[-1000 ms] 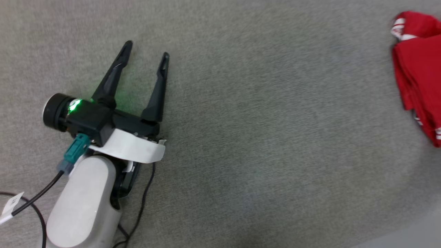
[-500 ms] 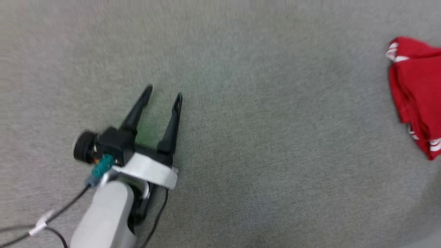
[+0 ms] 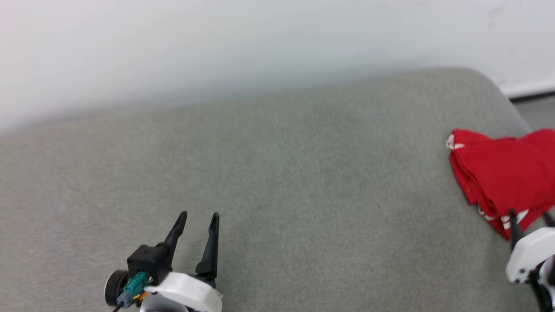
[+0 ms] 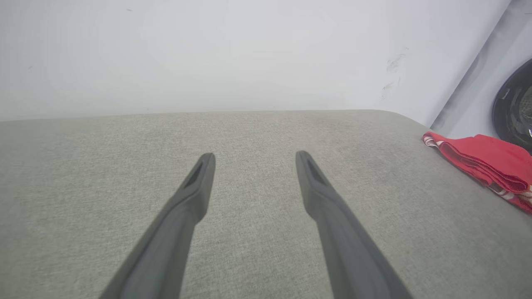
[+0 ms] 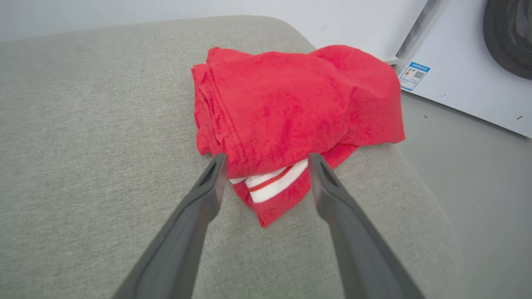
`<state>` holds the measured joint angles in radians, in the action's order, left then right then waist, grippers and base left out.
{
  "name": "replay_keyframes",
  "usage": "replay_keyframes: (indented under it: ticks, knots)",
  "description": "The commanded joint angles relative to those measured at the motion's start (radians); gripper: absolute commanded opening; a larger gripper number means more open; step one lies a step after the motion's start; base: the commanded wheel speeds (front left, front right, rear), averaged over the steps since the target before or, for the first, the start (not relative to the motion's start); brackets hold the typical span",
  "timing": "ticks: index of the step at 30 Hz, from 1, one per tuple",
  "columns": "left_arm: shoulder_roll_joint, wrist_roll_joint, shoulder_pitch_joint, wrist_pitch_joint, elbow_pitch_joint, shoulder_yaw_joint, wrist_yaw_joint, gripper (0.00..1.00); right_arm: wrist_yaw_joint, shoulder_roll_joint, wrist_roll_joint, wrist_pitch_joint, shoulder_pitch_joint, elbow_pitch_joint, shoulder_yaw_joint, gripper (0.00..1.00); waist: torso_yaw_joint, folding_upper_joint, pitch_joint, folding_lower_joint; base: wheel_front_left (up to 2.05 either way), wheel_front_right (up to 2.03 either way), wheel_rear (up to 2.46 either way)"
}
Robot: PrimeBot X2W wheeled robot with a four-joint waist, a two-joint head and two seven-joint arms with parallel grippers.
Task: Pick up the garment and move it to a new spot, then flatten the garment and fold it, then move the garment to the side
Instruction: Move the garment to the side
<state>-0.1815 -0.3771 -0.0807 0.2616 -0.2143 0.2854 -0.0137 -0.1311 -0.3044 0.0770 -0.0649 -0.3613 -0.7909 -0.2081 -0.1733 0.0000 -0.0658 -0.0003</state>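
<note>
Head view: left gripper is hanging over the bare grey cushion, jaws spread, holding nothing. The garment is lying folded at the cushion's right end, with the right gripper sitting at its near edge.

Left wrist view: fingers are standing wide apart, garment well off to the right.

Right wrist view: jaws are standing spread, framing the striped hem and pinching nothing.

Risk: a fingertip catching that hem on pull-away would drag the fold open. The bundle is also sitting close to the cushion's rounded edge, so a nudge could slide it off.
</note>
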Motion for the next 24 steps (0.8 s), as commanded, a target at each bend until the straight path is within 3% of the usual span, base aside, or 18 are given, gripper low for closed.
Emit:
replay_keyframes:
  ticks: [1,11,24]
  knots:
    - [0.000,-0.004,0.021,0.004,0.003,-0.007,-0.008,1.00,0.001,0.011,0.030,0.002,0.042,0.047,0.028,1.00,0.055,0.0000,0.076,0.0003,0.00,0.00,0.00]
    - [-0.006,-0.011,0.055,0.003,0.010,-0.055,-0.032,1.00,0.001,0.093,0.131,-0.009,0.180,0.318,0.155,1.00,0.145,0.0000,0.106,0.0003,0.00,0.00,0.00]
    - [-0.019,-0.009,0.082,0.003,0.033,-0.131,-0.054,1.00,0.001,0.173,0.122,-0.050,0.316,0.627,0.217,1.00,0.218,0.0000,0.114,0.0003,0.00,0.00,0.00]
